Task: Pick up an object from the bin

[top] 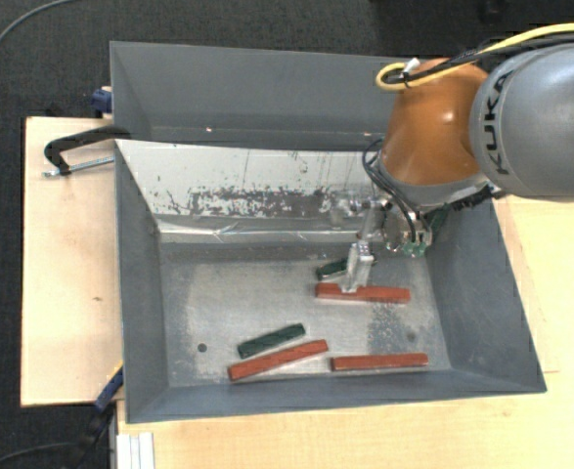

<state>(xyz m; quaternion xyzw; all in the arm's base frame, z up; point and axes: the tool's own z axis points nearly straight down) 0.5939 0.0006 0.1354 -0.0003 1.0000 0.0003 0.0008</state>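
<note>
In the camera view, right of centre, the jaws hang low over the left end of a red bar (382, 295) lying flat on the floor of the bin (140, 291). They seem lined up to grasp it. Whether they are open or closed, I cannot tell. A small dark green piece (332, 270) lies just beside them.

The arm's last link (546, 125) is a fat, rounded cylinder of matte silver-grey. Black KUKA lettering (489, 130) runs down its face just right of the orange cover (431, 125), a smooth, glossy dome that caps the wrist. A yellow cable (521, 42) arcs over the cover's top and ends at a white plug (411, 66) by its upper left. Beneath the cover sit dark brackets, a small green part (419, 246) and the slim, pale-metal end effector (355, 274).
</note>
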